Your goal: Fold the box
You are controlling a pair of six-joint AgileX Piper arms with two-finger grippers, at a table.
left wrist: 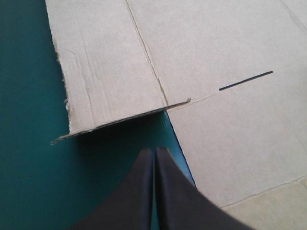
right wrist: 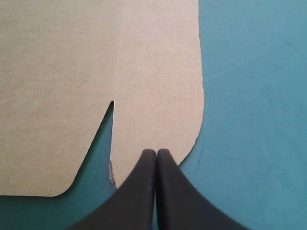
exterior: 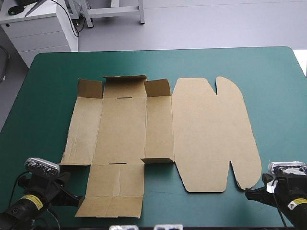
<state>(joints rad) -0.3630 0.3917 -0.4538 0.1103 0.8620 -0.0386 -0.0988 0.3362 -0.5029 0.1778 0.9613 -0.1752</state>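
Observation:
The brown box (exterior: 158, 129) lies as a cut sheet spread flat across the middle of the teal-green table (exterior: 43, 105). Its three far flaps (exterior: 123, 86) stand slightly raised. The rounded lid panel (exterior: 211, 134) is on the right. My left gripper (exterior: 79, 197) is shut at the sheet's near left corner. In its wrist view the left gripper (left wrist: 154, 150) points at a side flap edge (left wrist: 120, 122) lifted a little off the cover, with a slot (left wrist: 245, 80) beyond. My right gripper (exterior: 248, 193) is shut; in its wrist view the right gripper (right wrist: 156, 151) sits over the lid's rounded near tab (right wrist: 158, 96).
Bare teal-green cover (exterior: 268, 86) borders the sheet on every side, widest at the far right and far left. The table's near edge runs close behind both grippers. A notch (right wrist: 103, 139) cuts into the lid beside the right gripper.

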